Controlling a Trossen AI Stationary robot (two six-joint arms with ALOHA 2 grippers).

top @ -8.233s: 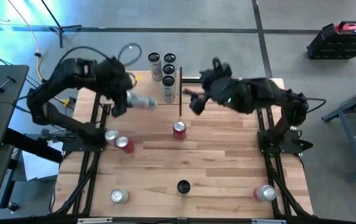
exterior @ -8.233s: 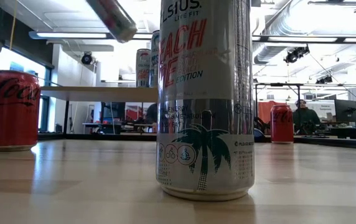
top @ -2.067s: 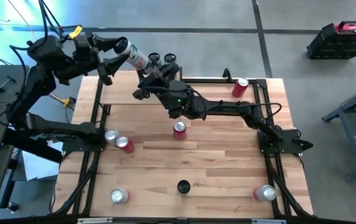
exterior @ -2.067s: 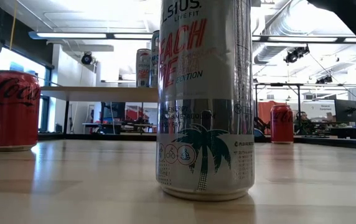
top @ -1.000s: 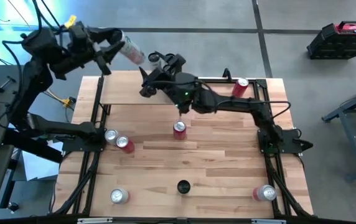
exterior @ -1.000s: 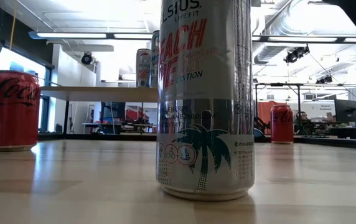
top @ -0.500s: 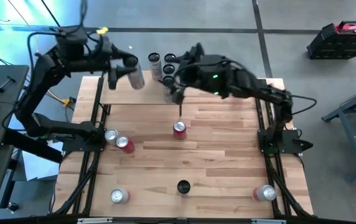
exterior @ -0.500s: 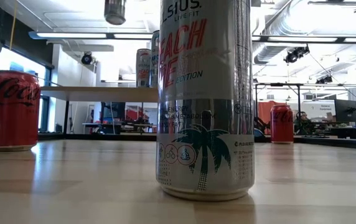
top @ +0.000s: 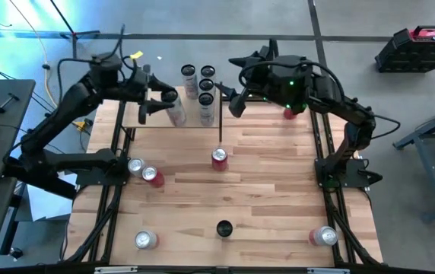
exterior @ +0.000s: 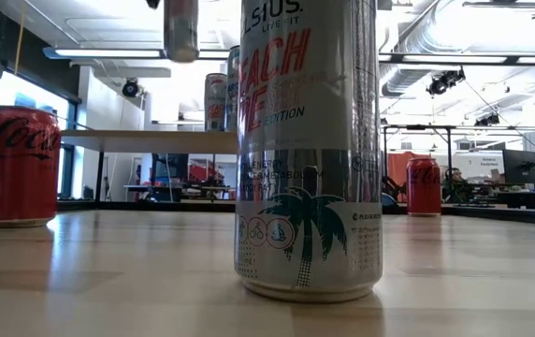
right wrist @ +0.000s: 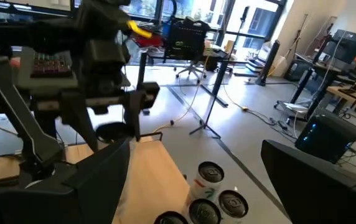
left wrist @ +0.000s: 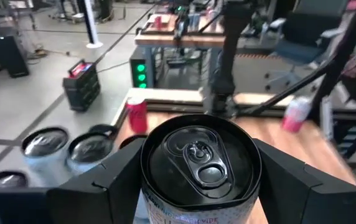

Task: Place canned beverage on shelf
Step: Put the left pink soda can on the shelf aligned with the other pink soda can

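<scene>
A silver canned beverage (top: 176, 114) hangs upright over the shelf (top: 145, 118), a light-wood plank between black posts at the table's far left. My left gripper (top: 168, 106) is shut on it. In the low view the can's lower end (exterior: 181, 33) shows well above the plank (exterior: 146, 140). Several cans (top: 205, 85) stand on their bases along the shelf's right end. My right gripper (top: 233, 91) hovers open beside those cans, to their right, holding nothing. My left gripper pinches the can's two opposite sides just below its top rim (left wrist: 200, 155), one finger (left wrist: 112, 180) on each side. The fingers come nearly level from the table's left. The can stays upright, lifted clear above the shelf plank.
A tall palm-print can (exterior: 310, 150) stands close before the low camera. On the tabletop stand a red can (top: 219, 157), two cans (top: 143, 170) at the left, one (top: 145, 240) near left, one (top: 324, 236) near right and one (top: 290, 113) under my right arm.
My left gripper has come down and toward the table's right over the shelf, tipping the held can from slanted to upright. My right gripper has drawn back from over the shelf toward the table's right and risen, still open.
</scene>
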